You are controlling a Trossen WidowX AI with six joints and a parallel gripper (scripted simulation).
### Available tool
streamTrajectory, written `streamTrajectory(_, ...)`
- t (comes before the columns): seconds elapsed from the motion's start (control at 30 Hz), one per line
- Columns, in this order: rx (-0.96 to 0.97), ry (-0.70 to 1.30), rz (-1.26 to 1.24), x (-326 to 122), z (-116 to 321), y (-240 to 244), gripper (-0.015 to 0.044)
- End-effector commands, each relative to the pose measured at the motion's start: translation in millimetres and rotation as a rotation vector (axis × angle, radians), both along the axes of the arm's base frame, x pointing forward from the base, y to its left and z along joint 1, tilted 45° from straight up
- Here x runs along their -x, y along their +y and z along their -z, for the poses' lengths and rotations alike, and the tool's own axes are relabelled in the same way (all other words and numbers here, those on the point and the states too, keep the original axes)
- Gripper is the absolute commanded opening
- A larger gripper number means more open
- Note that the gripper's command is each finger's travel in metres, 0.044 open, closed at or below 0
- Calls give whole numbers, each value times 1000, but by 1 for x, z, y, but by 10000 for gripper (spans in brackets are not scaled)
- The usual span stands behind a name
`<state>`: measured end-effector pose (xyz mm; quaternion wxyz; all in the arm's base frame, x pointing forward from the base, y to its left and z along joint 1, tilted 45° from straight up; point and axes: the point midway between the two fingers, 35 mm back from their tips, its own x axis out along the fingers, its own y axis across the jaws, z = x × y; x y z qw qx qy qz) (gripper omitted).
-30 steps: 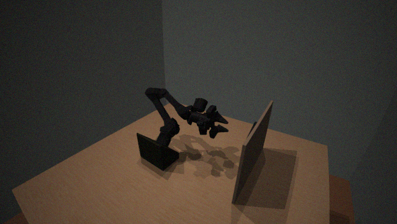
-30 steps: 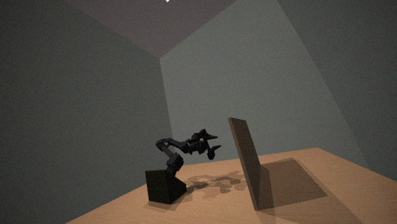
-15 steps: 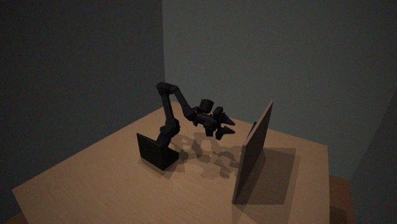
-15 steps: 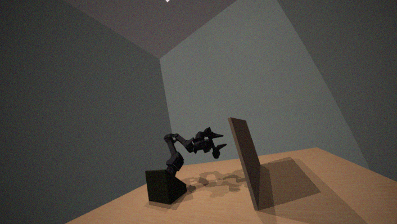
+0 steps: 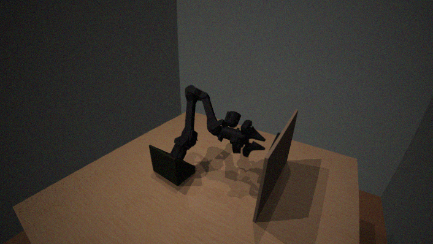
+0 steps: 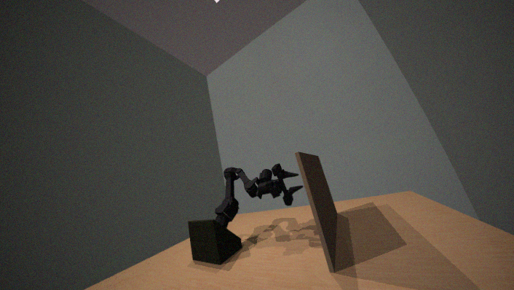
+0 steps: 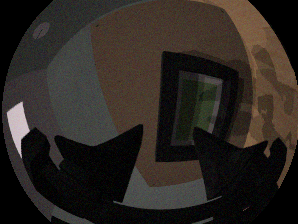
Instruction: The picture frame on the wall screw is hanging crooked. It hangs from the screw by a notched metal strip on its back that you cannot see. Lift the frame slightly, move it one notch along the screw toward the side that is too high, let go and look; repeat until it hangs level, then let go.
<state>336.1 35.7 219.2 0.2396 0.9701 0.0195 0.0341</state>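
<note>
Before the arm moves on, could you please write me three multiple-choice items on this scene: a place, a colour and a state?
1. Where is the picture frame?
A) On the upright panel
B) Flat on the tabletop
C) On the arm's base

2. What colour is the picture frame's border?
A) White
B) Black
C) Red

3. How do the jaws stand?
A) Shut on the border
B) Shut on nothing
C) Apart, holding nothing

1: A, the wrist view shows it against the brown panel.
2: B, its border looks black there.
3: C, the top and exterior views show a gap short of the panel.
</note>
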Motion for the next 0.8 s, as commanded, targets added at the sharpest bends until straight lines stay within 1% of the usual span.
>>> streamTrajectory(0.0, -5, -5, -4, -2, -1, 1, 260)
streamTrajectory(0.3, -5, -5, -4, -4, -2, 1, 260)
streamTrajectory(0.77, -5, -6, -4, -26, -4, 2, 260)
